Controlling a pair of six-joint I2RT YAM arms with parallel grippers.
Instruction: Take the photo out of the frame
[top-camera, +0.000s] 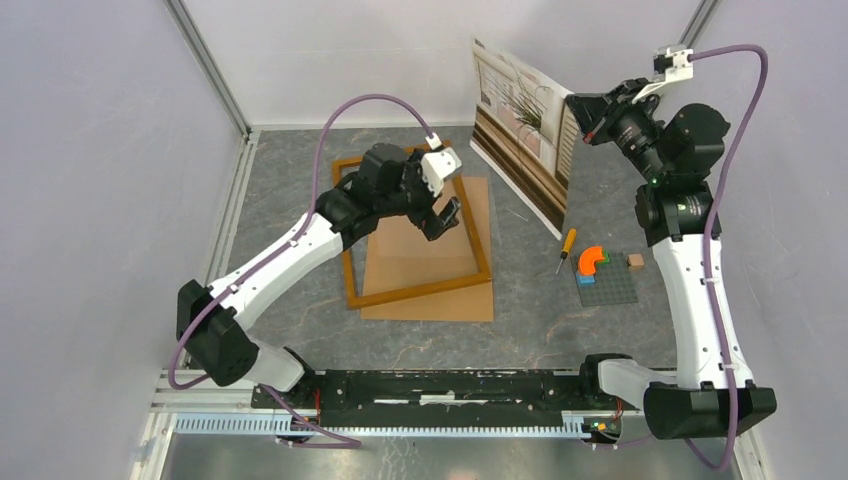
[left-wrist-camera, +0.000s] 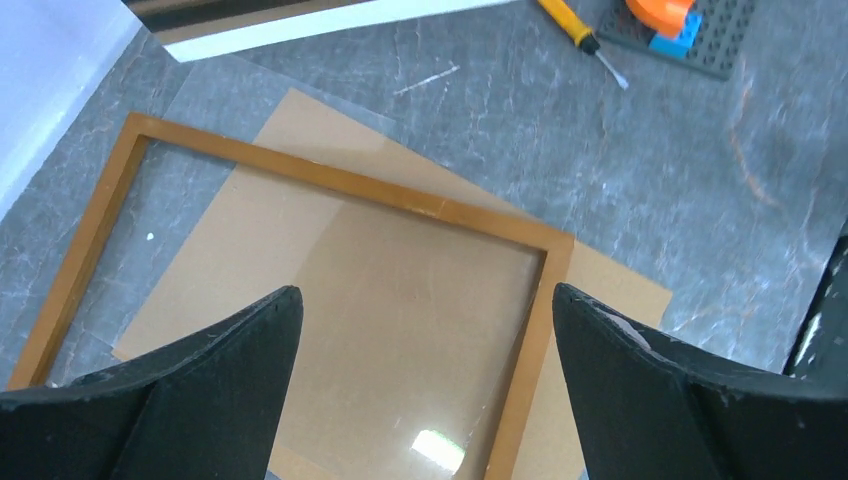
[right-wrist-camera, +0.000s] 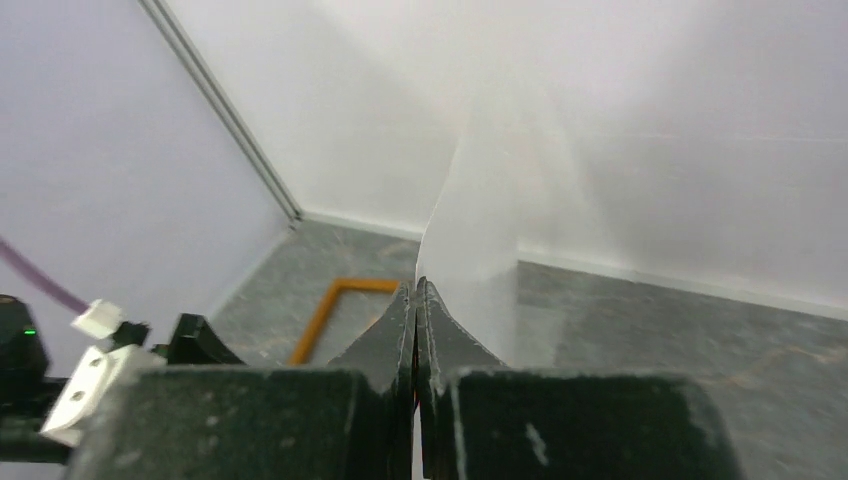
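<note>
Right claw (right-wrist-camera: 415, 290) grips blurred, edge-on photo (right-wrist-camera: 482, 225).

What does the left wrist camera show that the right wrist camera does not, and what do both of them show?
Only the left wrist view: the brown back panel, the screwdriver and the grey baseplate. Only the right wrist view: the right gripper shut on the photo, which is seen edge-on. Both: the open left gripper, the frame, the grey table, and the photo, though the left wrist view catches only its lower edge.
</note>
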